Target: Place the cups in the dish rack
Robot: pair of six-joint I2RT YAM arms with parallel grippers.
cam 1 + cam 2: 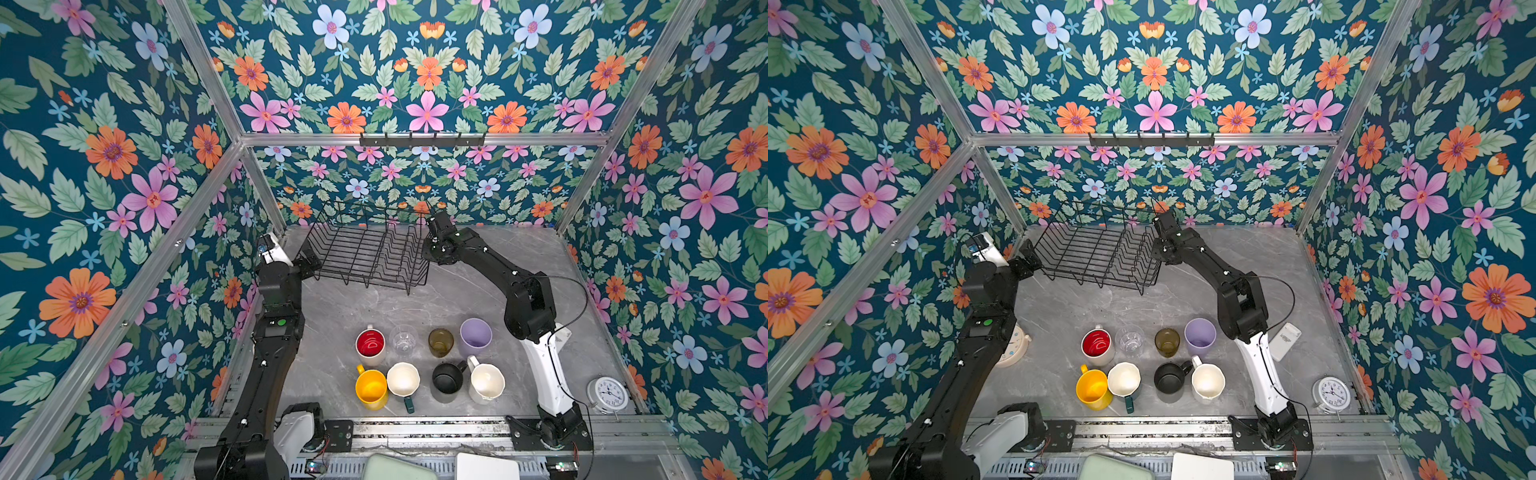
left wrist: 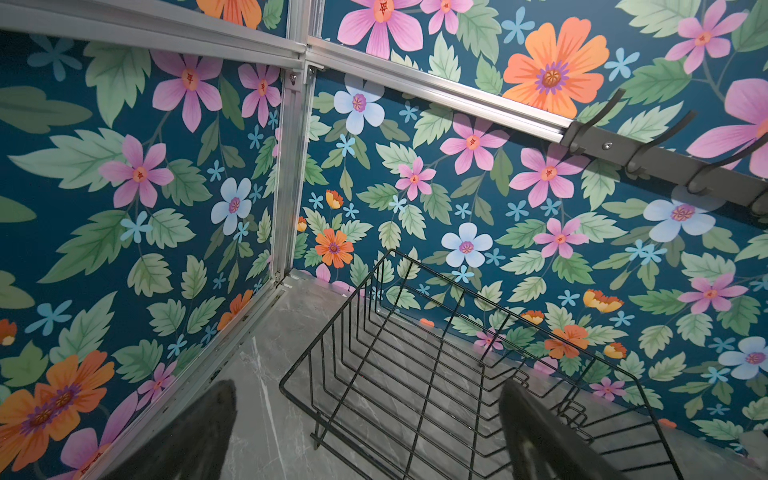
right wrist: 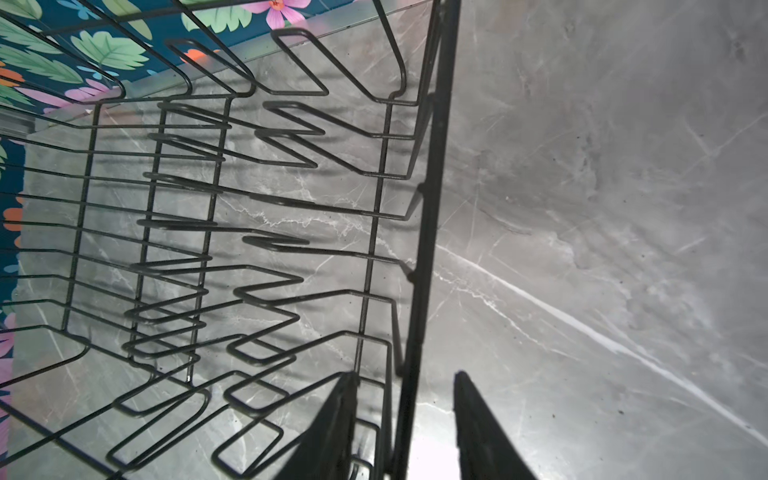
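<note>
Marble tabletop (image 1: 353,307); left hand (image 2: 365,386) wide apart; right hand (image 3: 405,374) apart astride dish rack (image 3: 433,166) rim; clock (image 1: 607,394) numerals blurry.

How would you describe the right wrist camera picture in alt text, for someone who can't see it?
The right tool straddles the side rim of an empty black wire dish rack, one dark finger inside and one outside, jaws apart. The rack's zigzag plate prongs stand over a grey marbled table.
</note>
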